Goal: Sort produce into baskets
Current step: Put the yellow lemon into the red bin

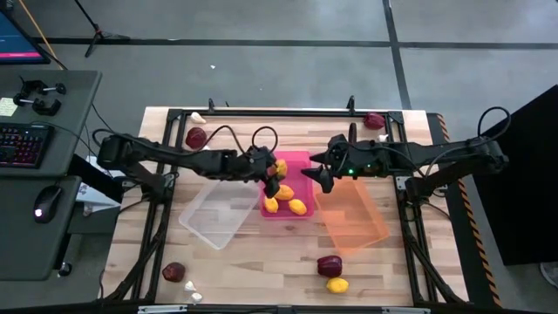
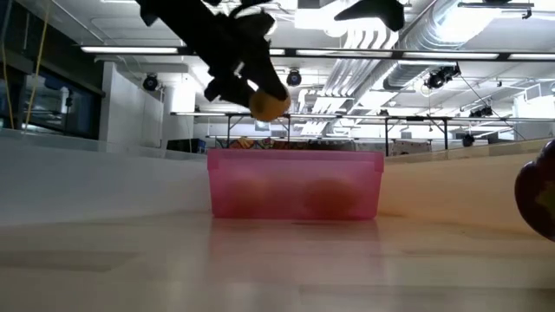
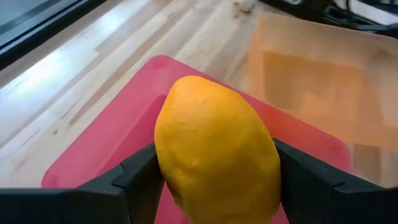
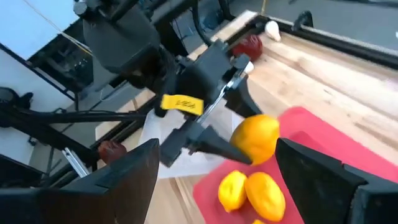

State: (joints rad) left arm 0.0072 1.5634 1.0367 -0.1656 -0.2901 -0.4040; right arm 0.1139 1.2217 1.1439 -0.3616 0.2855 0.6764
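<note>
A pale wooden table [image 1: 261,262] on a grey floor, your view straight down, and a desk with a keyboard [image 1: 22,144] sits off at nine o'clock.

Start at the table's left. A dark red fruit [image 1: 196,137] lies at about ten o'clock with a whitish bulb [image 1: 199,117] near it toward the far edge; down at seven o'clock sit another dark red fruit [image 1: 173,272] and two small bulbs [image 1: 193,290] beside it.

Your left gripper [image 1: 270,167] reaches in from nine o'clock and hangs over the far end of the red-pink basket [image 1: 296,160]. Its fingers [image 3: 134,180] are spread about a lemon's width with a yellow-orange lemon [image 3: 214,155] between them, touching both sides — held, though from the level view it bulges out below the jaws, well above the basket. Just left of centre, the clear basket [image 1: 214,214] lies at an angle with nothing visible in it.

Centre now: the red-pink basket has three lemons [image 1: 286,200] lying in its near half.

Your right gripper [image 1: 318,170] comes in from three o'clock and hovers just beside the pink basket's right edge, over the far end of the orange basket [image 1: 353,218] — fingers [image 4: 134,180] wide apart, nothing between them. The orange basket looks bare inside.

Right side: a dark red fruit [image 1: 374,120] at one o'clock, and at five o'clock a dark red fruit [image 1: 330,265] with a lemon [image 1: 337,284] just beside it.
</note>
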